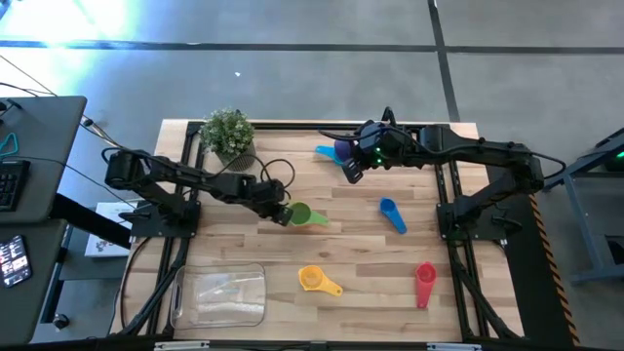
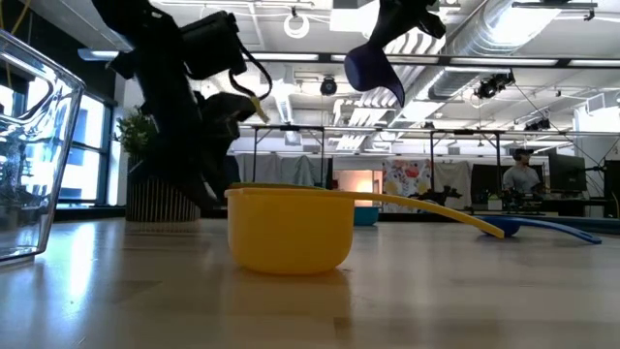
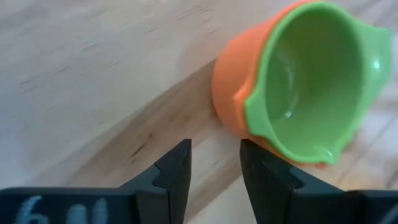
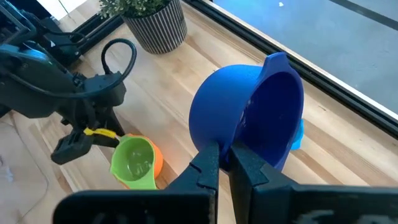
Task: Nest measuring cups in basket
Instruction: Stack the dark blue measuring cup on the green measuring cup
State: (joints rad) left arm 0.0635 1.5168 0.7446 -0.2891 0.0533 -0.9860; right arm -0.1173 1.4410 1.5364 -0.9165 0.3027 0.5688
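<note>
A: Right gripper (image 4: 225,163) first: your dark fingers are pinched tight on the rim of the purple plastic measuring cup (image 4: 245,118), and it hangs clear above the far middle of the wooden table (image 1: 370,283). A light blue plastic cup (image 1: 326,151) lies on the wood just beside and under it.

B: And my left gripper (image 3: 214,171)?

A: Its fingers stand partly apart with nothing between them, low over the wood. Just beyond the tips sits the green plastic measuring cup (image 3: 311,81), nested inside the orange plastic cup (image 3: 233,93); you are near the pair, not touching.

B: Where is the basket?

A: Your clear rectangular plastic basket (image 1: 219,295) is at the near left corner of the table, and no coloured cup shows in it. The yellow scoop-shaped cup (image 1: 312,279) lies near the middle of the near side, right of the basket. A red cup (image 1: 425,278) sits farther right, and the dark blue cup (image 1: 391,213) lies right of centre, between the red one and your raised cup.

B: Anything else?

A: A small potted green plant (image 1: 228,133) in a striped pot stands at the far left.
</note>
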